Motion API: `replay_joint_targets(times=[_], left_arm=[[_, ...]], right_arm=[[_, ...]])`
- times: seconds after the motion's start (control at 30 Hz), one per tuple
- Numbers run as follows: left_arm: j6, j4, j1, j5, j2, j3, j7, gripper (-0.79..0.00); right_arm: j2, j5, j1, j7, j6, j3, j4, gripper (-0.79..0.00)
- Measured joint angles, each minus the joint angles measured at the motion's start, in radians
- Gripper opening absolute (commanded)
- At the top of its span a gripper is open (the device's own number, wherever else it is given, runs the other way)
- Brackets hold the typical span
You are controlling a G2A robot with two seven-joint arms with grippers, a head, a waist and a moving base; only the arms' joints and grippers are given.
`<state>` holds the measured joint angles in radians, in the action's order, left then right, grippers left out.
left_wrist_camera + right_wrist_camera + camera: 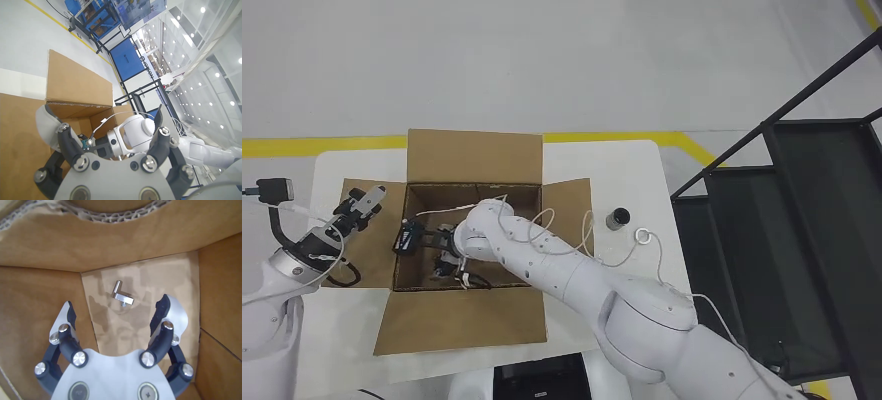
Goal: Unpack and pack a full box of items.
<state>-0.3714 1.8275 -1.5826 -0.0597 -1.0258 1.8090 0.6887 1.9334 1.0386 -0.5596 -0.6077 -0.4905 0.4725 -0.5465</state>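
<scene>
An open cardboard box (474,158) stands on the white table (622,170) with its flaps spread. My right gripper (447,262) is down inside it. In the right wrist view this gripper (116,308) is open and empty, hanging above a small silver metal part (122,295) that lies on the box floor (170,279). My left gripper (367,203) is over the box's left flap, outside the box. It is open (103,115) with nothing between its fingers, and faces the box (79,85) and the right arm's wrist (132,132).
A small black cylinder (618,218) stands on the table right of the box. Black metal stairs (802,200) rise beyond the table's right edge. The box walls (37,294) close in around the right gripper.
</scene>
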Motion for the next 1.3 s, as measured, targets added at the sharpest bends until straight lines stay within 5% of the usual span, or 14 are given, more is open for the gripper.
replay_joint_targets(times=[1.03, 1.3], left_arm=[[0.0, 0.0, 0.0, 0.0, 0.0, 0.0, 0.0, 0.0], [0.0, 0.0, 0.0, 0.0, 0.0, 0.0, 0.0, 0.0]], right_arm=[[0.036, 0.103, -0.001, 0.105, 0.003, -0.039, 0.087, 0.0], [0.054, 0.113, 0.005, 0.146, 0.011, -0.052, 0.129, -0.299]])
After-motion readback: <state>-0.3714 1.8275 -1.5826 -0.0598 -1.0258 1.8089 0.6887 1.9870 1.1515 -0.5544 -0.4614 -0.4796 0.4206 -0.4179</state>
